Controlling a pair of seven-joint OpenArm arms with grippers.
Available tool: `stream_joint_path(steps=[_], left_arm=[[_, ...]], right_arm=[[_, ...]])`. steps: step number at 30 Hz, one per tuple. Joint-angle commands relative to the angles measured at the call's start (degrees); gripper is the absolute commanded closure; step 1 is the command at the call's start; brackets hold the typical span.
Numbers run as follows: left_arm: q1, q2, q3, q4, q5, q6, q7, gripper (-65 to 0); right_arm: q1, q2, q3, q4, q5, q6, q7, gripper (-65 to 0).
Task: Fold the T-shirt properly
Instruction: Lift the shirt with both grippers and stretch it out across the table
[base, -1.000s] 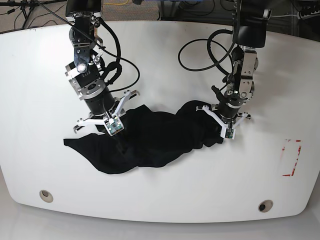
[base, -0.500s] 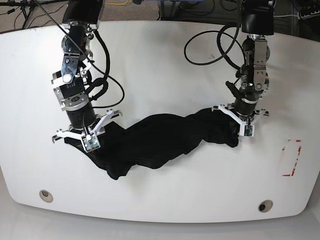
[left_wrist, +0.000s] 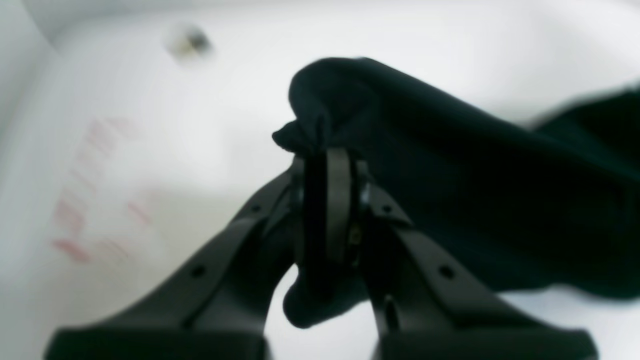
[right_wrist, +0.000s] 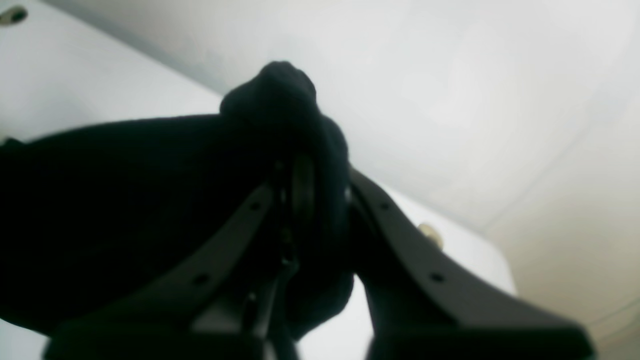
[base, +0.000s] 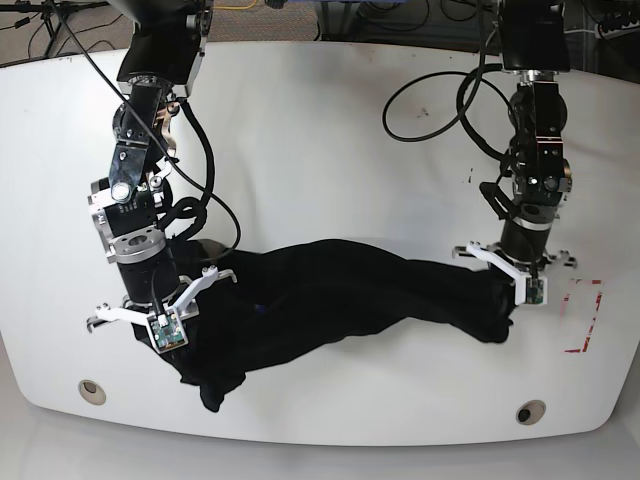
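Fingers (left_wrist: 337, 200) pinch T-shirt (base: 340, 290) over seemingly bare white table (base: 320, 130).

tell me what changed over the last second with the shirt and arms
Both arms spread apart and toward the table's near edge, pulling the T-shirt from a bunched heap into a long band. The left pincer and right pincer stayed clamped on its ends.
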Motion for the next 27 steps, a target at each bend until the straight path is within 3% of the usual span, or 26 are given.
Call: stream_joint_path(steps=[1, 9, 21, 27], left_arm=[[-2.67, -0.60, -1.72, 4.12, -0.27, 0.20, 0.24, 0.0], [-10.49, -0.16, -8.67, 9.40, -0.45, 0.20, 7.01, 0.0], [-22.89, -0.52, -10.69, 14.15, -0.62, 0.02, 16.86, 0.0], [-28.95, -0.52, -10.95, 15.46, -0.62, -0.07, 20.64, 0.0]], right_arm=[[3.09, 1.50, 0.36, 0.82, 0.16, -0.35, 1.70, -0.2], [9.33, 3.09, 0.36, -1.20, 0.07, -0.35, 1.70, -0.2], [18.47, 5.46, 0.28, -2.52, 0.16, -0.26, 1.53, -0.2], [23.75, 8.36, -0.25, -2.70, 0.42, -0.26, -1.20, -0.2]])
